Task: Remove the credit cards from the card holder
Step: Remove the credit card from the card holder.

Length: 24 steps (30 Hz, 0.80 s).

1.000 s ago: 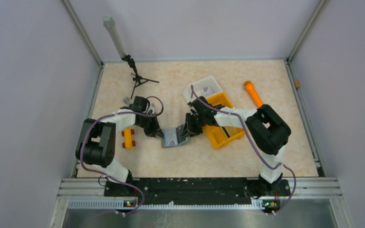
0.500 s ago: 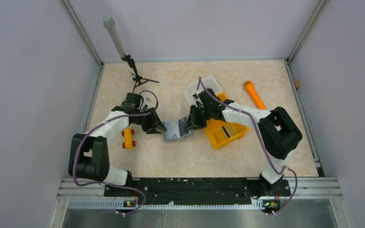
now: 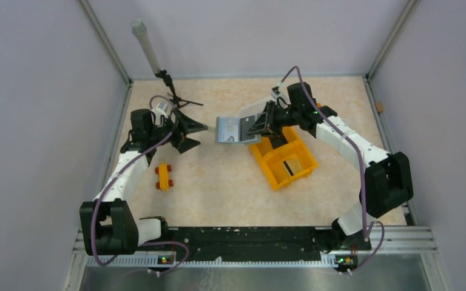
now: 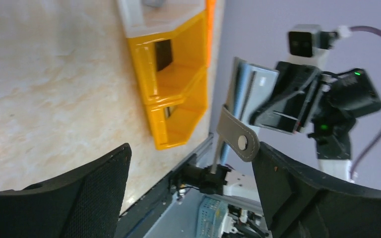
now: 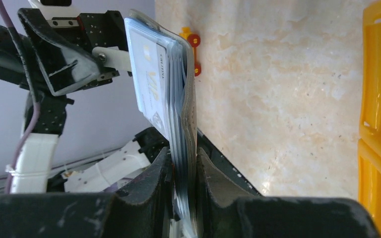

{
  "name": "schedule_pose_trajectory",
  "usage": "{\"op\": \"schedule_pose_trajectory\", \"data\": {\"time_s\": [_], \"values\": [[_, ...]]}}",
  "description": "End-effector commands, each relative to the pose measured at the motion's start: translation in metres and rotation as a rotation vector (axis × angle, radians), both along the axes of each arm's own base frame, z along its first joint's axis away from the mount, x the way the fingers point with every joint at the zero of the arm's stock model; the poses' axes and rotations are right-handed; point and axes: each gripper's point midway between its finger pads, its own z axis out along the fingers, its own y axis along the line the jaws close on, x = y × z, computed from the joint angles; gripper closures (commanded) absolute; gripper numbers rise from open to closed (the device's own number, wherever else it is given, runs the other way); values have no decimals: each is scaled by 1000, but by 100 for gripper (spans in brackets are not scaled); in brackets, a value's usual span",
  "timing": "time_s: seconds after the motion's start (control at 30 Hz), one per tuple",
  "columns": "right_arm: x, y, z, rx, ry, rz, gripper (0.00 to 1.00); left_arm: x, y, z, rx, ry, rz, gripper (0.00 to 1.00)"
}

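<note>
The grey card holder [image 3: 233, 130] hangs in the air above the table, and my right gripper [image 3: 256, 126] is shut on its right edge. In the right wrist view the holder [image 5: 191, 94] stands edge-on between the fingers [image 5: 154, 183], with the pale credit cards [image 5: 151, 84] tucked inside behind a clear sleeve. My left gripper [image 3: 193, 132] stands open just left of the holder and does not touch it. From the left wrist the holder [image 4: 250, 89] and its snap strap [image 4: 238, 140] show beyond the open left gripper [image 4: 193, 173].
A yellow two-compartment bin [image 3: 282, 159] lies under and right of the holder, also in the left wrist view [image 4: 176, 74], with a clear tray [image 4: 144, 17] behind it. A yellow toy with red wheels [image 3: 163, 176] sits at the left. A small tripod [image 3: 176, 100] stands at the back left.
The right gripper has lifted the card holder off the table and carried it toward the back. The left gripper has opened, risen and moved toward the back.
</note>
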Motion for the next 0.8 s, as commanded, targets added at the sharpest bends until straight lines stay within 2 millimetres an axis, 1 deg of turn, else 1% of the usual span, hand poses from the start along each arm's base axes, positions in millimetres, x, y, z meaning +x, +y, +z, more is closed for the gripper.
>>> {"op": "schedule_pose_trajectory", "data": {"time_s": [0.0,0.07,0.13,0.2,0.3,0.37,0.4,0.43,0.57,0.63,0.67,0.7,0.77], "values": [[-12,-1,58,129,7,37,100,6,-12,69,-195,-193,-33,5],[-13,0,64,151,10,42,100,10,-16,77,-216,-202,-49,1],[-15,1,69,169,13,51,100,13,-21,80,-204,-204,-71,1],[-16,2,74,185,8,56,100,12,-35,79,-179,-195,-120,1],[-18,3,78,202,11,62,100,13,-44,71,-169,-164,-146,2],[-18,3,80,212,11,64,100,13,-46,68,-179,-154,-155,9],[-19,3,82,218,10,64,100,12,-47,70,-195,-155,-161,13],[-18,3,82,221,12,63,100,12,-48,72,-209,-156,-164,20],[-19,4,81,233,17,63,100,11,-50,71,-239,-140,-180,40],[-19,4,80,240,19,62,100,10,-51,68,-240,-132,-183,55],[-19,4,80,242,19,61,100,9,-50,66,-240,-127,-181,57],[-20,4,80,243,21,61,100,8,-51,66,-240,-125,-184,58],[-20,4,78,244,24,62,100,7,-51,65,-241,-123,-186,56]]}}
